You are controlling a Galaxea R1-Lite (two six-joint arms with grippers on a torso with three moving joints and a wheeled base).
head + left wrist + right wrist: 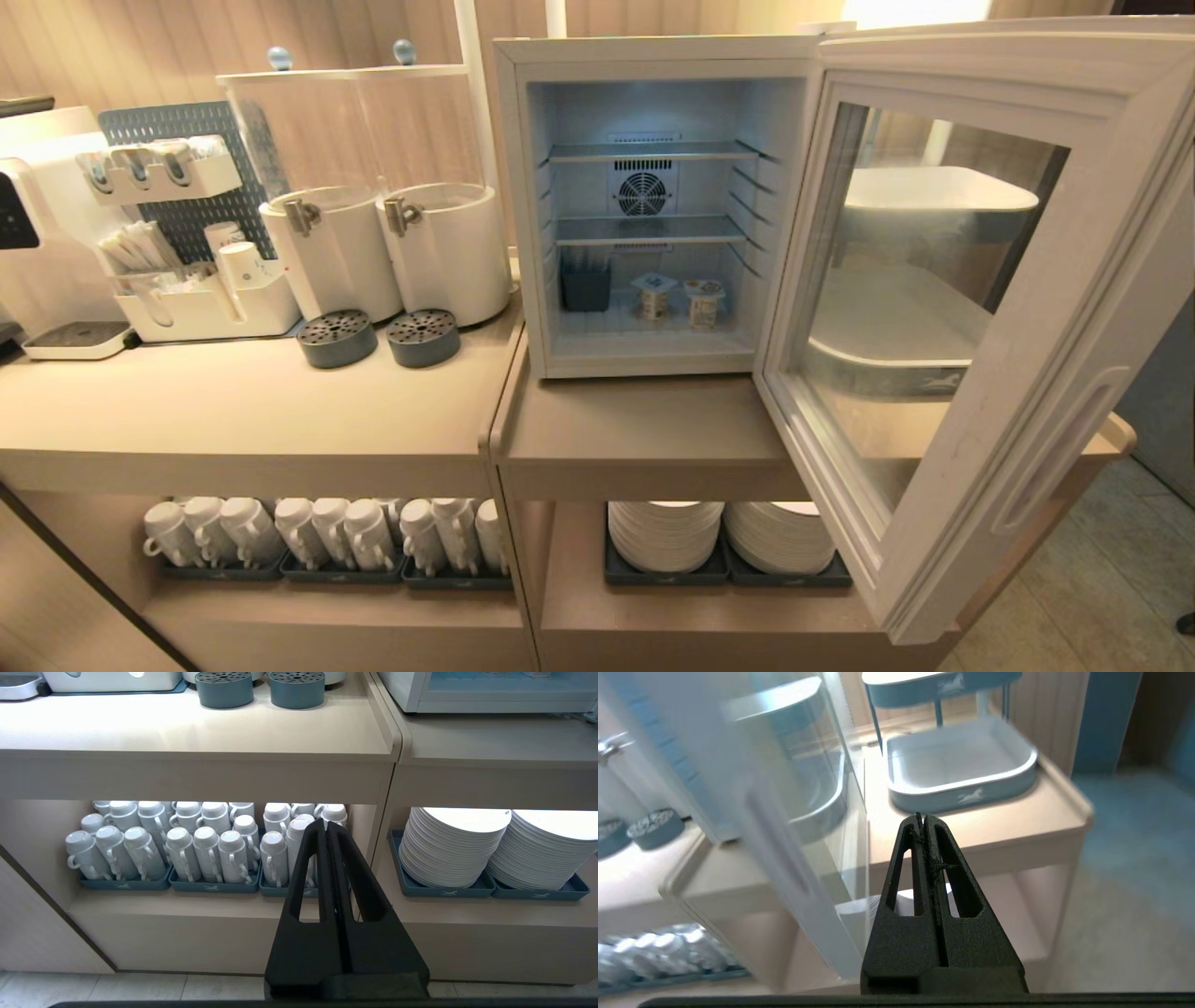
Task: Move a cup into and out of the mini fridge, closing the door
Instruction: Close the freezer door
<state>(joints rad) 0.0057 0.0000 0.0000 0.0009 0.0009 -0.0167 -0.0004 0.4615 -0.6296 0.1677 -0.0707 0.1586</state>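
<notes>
Mini fridge (653, 205): white box standing on the right-hand worktop (635, 420), set back from its front edge and hard against its left edge. Interior lit; two wire shelves bare, round fan in the back wall.

Door (971, 308): swung wide open to my right, reaching out past the worktop's front edge, glass pane in a pale frame. Through the glass, a white tray with grey-blue sides (962, 765) on the same worktop, toward its right edge.

Fridge floor: two small lidded cups (679, 299) side by side near the middle, a dark holder (585, 285) in the back left corner.

My left gripper (325, 828): fingers pressed together, nothing between them, held low in front of the cabinet, pointing at the lower shelf of stacked white mugs (187, 844) in blue trays. Stacked white plates (453, 844) lie on the lower shelf under the fridge.

My right gripper (922, 820): fingers closed flat against each other, holding nothing, in the air just beside the outer face of the open door, apart from it, tips toward the worktop's front edge.

Left-hand worktop (233, 401): two white drink dispensers (387, 243) toward the back, each with a round grey drip cup (378, 338) before it; a white condiment caddy (187, 299) and a white machine (37, 205) at the far left edge.
</notes>
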